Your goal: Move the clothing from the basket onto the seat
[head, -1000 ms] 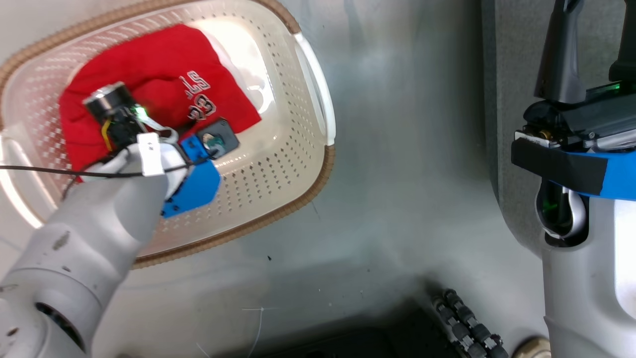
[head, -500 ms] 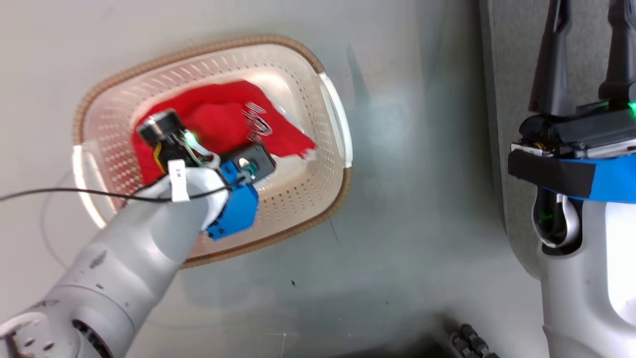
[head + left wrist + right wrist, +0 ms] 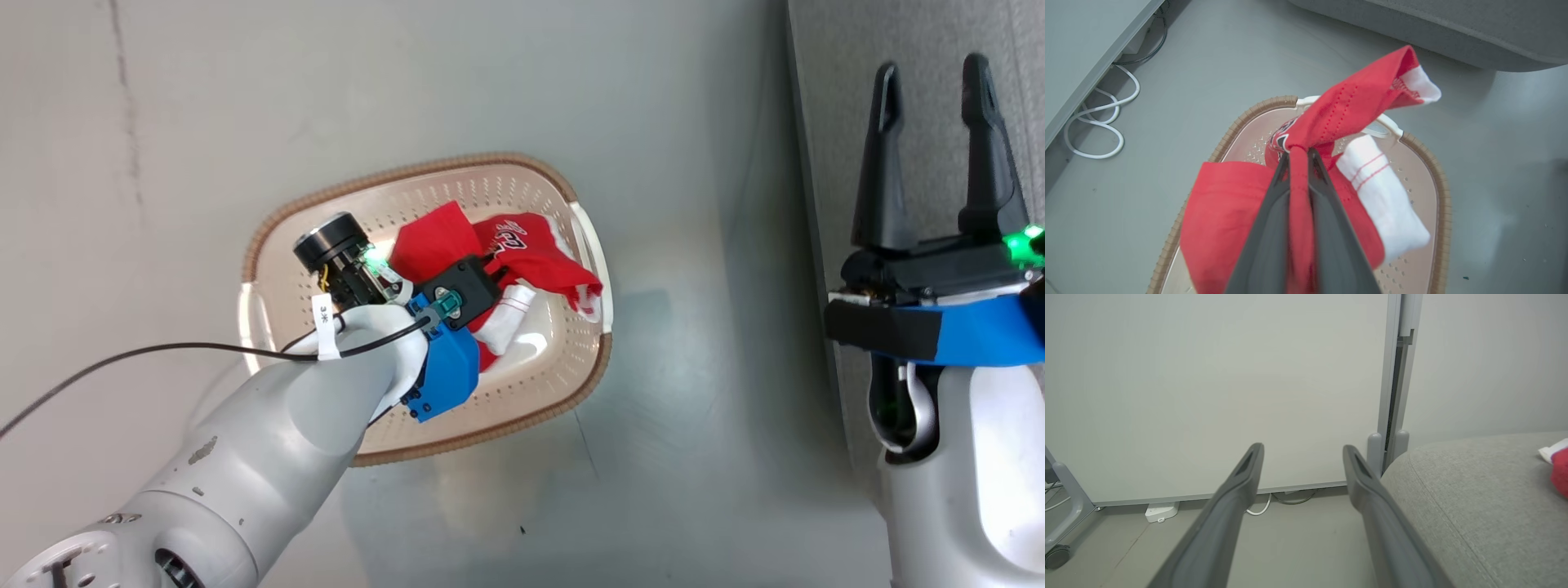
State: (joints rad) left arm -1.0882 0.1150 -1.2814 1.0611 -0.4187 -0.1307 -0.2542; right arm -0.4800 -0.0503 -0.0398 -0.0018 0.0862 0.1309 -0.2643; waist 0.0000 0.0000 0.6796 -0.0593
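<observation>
The left gripper (image 3: 1298, 154) is clamped on the bright red, white-trimmed sports clothing (image 3: 1355, 106), suspended above the oval cream perforated plastic basket (image 3: 490, 161). The large grey fabric seat (image 3: 833, 122) lies to the robot's right, beside the spread, empty right gripper (image 3: 931, 73).

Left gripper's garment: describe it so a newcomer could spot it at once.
Start at the oval cream basket with the brown rim on the grey floor. Over it, the left gripper pinches a bunched garment. Unlike the pale basket and floor, it is bright red with white trim.
</observation>
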